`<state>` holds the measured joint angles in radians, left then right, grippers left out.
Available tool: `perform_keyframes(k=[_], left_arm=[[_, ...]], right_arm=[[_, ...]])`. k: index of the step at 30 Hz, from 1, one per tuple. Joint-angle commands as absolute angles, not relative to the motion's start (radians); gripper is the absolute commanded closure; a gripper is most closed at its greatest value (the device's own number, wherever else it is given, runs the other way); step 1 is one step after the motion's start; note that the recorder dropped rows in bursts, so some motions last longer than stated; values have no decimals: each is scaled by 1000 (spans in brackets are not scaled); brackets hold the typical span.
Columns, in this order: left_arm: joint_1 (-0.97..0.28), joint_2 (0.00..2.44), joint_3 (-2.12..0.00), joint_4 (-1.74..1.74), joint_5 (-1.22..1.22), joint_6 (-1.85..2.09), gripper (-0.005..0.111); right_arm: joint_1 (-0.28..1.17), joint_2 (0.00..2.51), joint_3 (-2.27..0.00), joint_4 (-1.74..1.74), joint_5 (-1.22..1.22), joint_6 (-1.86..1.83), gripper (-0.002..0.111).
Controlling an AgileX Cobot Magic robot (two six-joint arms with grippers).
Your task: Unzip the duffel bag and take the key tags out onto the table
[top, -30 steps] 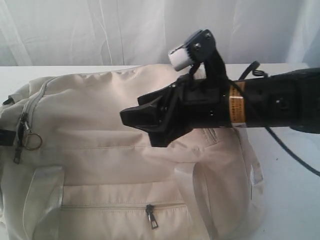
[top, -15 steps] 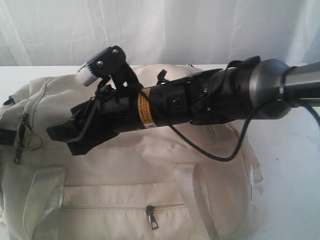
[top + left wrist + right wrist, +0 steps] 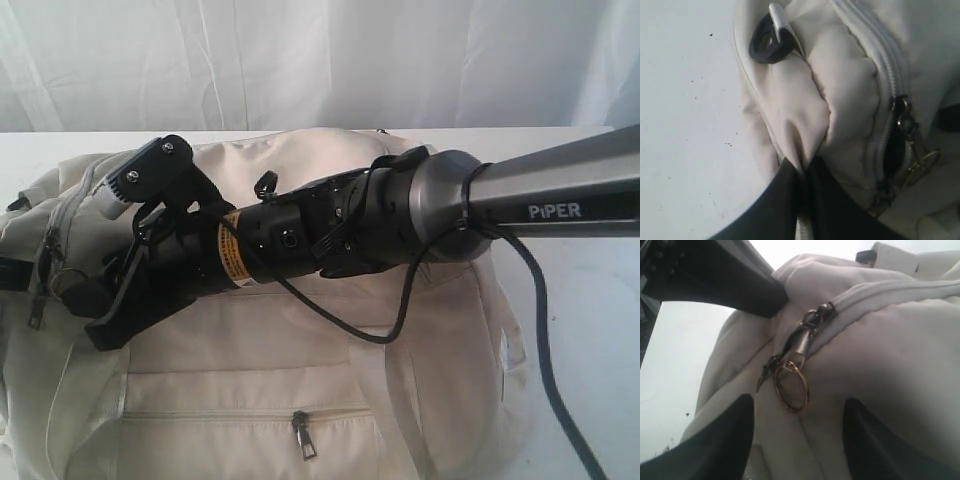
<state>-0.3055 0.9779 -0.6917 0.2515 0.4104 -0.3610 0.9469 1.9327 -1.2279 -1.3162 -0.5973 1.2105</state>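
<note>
The cream duffel bag lies zipped on the white table. My right gripper has reached across to the bag's left end. It stands open, its fingers on either side of the brass ring that hangs from the metal zipper pull, without touching it. In the right wrist view the right gripper shows a wide gap over the fabric. My left gripper is shut on a fold of the duffel bag next to the zipper's end. The key tags are out of view.
A front pocket zipper pull and strap handles face the camera. A black buckle sits on the bag's end. Bare table lies beside the bag's end, and a white curtain hangs behind. The right arm's cable trails over the bag's right side.
My right arm has swept left across the top of the bag, from its middle to the zipper pull at the left end. The left gripper's hold on the fabric looks unchanged.
</note>
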Motion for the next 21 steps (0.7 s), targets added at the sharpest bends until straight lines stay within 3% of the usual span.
perform_keyframes(k=[1,16,21], left_arm=[[-302,967,-698,233,427,-365,107],[-302,967,-698,231,449,-365,107],[-302,967,-698,231,449,-365,107]], right_arm=[[949,1935,-1237,-1310,-583,1207,58],[1000,1985,-1304,-1246,-555,1127,58],[1000,1985,-1304,-1256,-555,1127,67]])
